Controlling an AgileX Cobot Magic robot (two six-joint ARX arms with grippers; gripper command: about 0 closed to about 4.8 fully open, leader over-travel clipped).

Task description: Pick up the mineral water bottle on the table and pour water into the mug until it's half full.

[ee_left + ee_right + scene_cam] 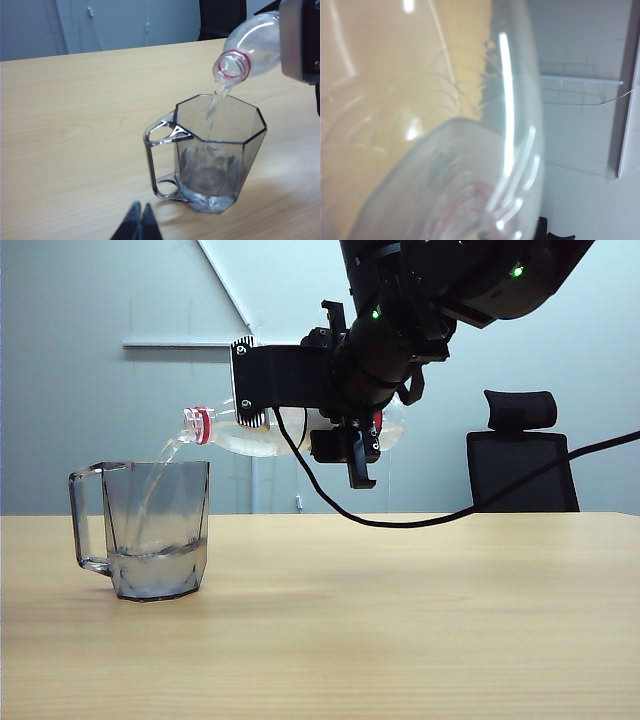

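Right now the right gripper [352,445] holds the mineral water bottle [255,432] nearly level above the worktop [400,620], its jaws clamped around the bottle's body where the label sits, mostly hidden behind the black gripper housing. In the exterior view the bottle's open mouth with its red neck ring points toward nine o'clock and dips slightly, sitting just above the mug's rim at about one o'clock from the mug [150,530]. A thin stream of water [165,455] runs from the mouth down into the mug. The mug stands upright on the worktop at the left of the exterior view, handle toward nine o'clock, with a shallow pool of water in its thick base, well under half its height.

From the left wrist view, the mug [215,150] shows its faceted rim and angular handle, and the bottle neck [232,65] hangs over the rim at its twelve o'clock edge. The left gripper [140,225] appears only as two dark fingertips pressed together, jaws narrow and empty, near the mug's handle side but apart from it.

The right wrist view is filled by the blurred clear bottle wall [470,165].
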